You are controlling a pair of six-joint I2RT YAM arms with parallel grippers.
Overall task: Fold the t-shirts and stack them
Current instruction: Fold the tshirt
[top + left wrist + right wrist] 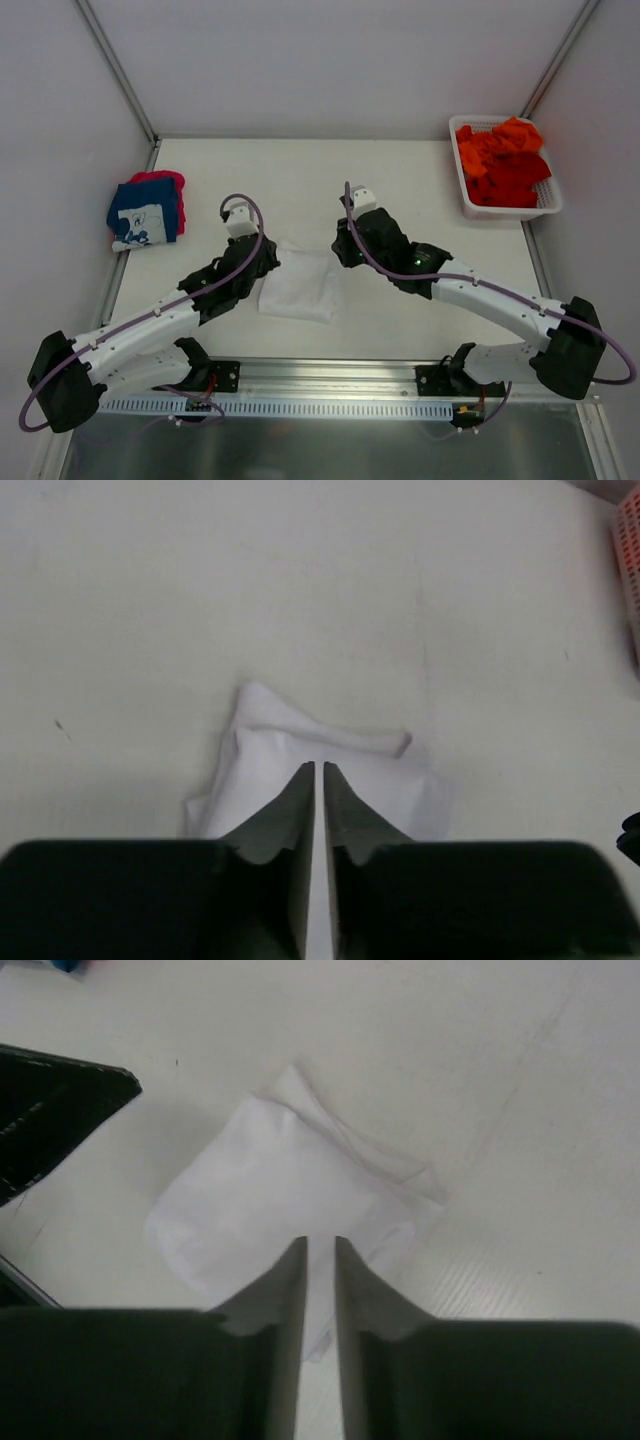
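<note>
White walls and grey metal frame posts enclose a white bench [400, 170].

Left pincer [272, 257] [319, 768]: the jaws are nearly closed, with only a thin slit between them. The tips sit over the edge of the white t-shirt [298, 283] [330, 755]. No cloth is caught between them.

Right pincer [338, 256] [320, 1242]: the jaws are narrowly parted, with a slightly wider gap than on the left. Nothing is seen gripped. The tips sit over the edge of the same white t-shirt [265, 1195].

The white t-shirt lies folded at the bench centre, between the two pincers.

At the left bench edge, a navy t-shirt [145, 210] lies on a pink-red t-shirt [166, 179]. Its white print is too small to read.

At the far right corner, a white lattice basket [463, 190] holds orange t-shirts [503, 138] and red t-shirts [512, 182], all unfolded.
</note>
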